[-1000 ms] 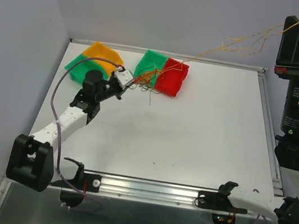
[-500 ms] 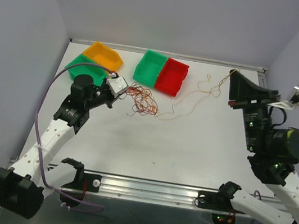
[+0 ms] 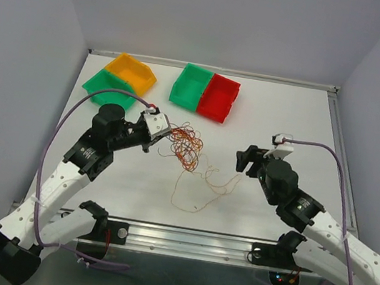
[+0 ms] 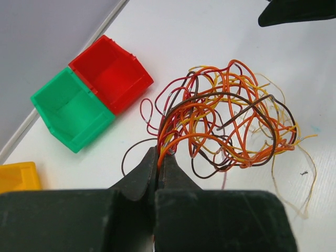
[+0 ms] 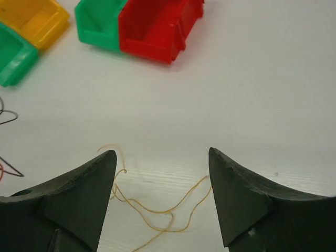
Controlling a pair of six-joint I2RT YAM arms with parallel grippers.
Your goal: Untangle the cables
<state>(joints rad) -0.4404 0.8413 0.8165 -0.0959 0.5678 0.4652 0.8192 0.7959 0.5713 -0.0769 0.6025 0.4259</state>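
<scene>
Left arm reaches forward from the near-left corner, elbow bent and wrist angled toward the table's (image 3: 287, 122) middle. The left gripper (image 4: 159, 157) has its fingers pressed together, pinching a few orange and red wires at the edge of the cables (image 4: 226, 121). They are a loose tangle hanging in the air near the centre, in front of the green and red bins (image 3: 205, 91). Right arm stretches low from the near right, right gripper (image 5: 160, 157) pointing left, fingers spread wide and gripping nothing; a thin orange strand (image 5: 157, 212) trailing from the tangle lies on the table below the gap.
</scene>
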